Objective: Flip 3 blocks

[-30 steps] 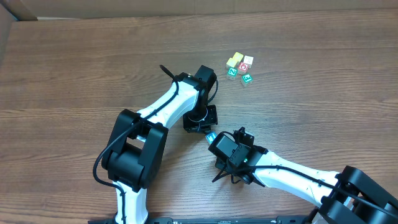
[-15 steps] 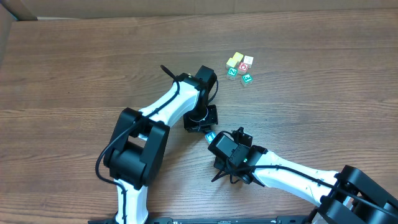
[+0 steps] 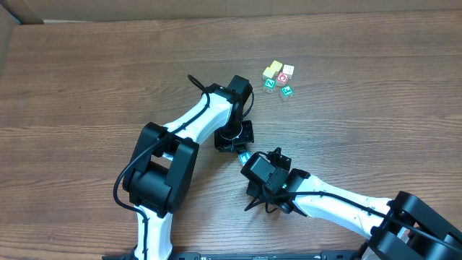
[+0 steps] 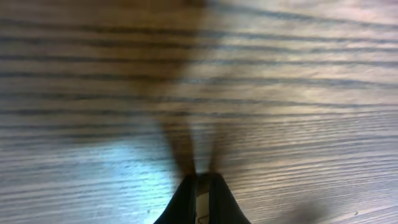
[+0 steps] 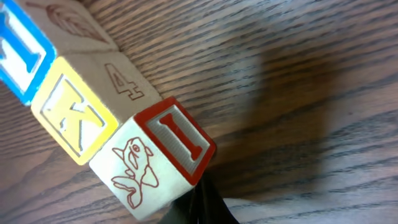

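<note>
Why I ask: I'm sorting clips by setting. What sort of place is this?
Probably a robotics lab or test bench: a left arm and right arm, both white and black, work over a wood-grain table, with small letter cubes as props.

Table (image 3: 86,87): brown wood-grain top, grain running left to right; fills nearly whole overhead view; tan surface (image 3: 144,6) beyond far edge and far-left corner; lighting even; shadows soft; pale bluish glare patch (image 4: 118,168) on top in left wrist view.
</note>
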Action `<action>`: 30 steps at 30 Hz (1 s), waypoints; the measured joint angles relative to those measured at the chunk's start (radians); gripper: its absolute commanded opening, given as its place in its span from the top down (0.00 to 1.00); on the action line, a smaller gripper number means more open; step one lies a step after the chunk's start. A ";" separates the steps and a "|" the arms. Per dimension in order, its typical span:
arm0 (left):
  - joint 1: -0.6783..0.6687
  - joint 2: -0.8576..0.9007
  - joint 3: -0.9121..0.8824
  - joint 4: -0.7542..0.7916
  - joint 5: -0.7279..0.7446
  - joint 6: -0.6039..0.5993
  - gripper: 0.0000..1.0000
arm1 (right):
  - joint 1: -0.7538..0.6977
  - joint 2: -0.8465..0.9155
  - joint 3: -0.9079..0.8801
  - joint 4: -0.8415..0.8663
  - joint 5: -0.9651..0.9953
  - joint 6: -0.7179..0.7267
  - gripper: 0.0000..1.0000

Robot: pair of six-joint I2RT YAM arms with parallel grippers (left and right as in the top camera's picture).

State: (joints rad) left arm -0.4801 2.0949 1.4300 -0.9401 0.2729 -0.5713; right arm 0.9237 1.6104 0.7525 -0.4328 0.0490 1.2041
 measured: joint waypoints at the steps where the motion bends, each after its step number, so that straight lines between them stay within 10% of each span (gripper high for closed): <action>1: 0.000 0.000 0.000 0.006 0.002 0.000 0.96 | 0.000 0.001 0.000 0.004 -0.002 0.000 0.96; 19: 0.002 0.004 0.009 0.063 0.011 0.000 0.96 | 0.000 0.003 -0.001 0.027 -0.027 0.045 0.96; 30: 0.116 0.032 0.330 -0.270 -0.066 0.001 0.96 | 0.000 -0.042 -0.001 -0.010 -0.050 -0.024 0.96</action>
State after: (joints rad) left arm -0.3641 2.1265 1.7596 -1.2098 0.2066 -0.5701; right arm 0.9237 1.5681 0.7517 -0.4431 -0.0006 1.1805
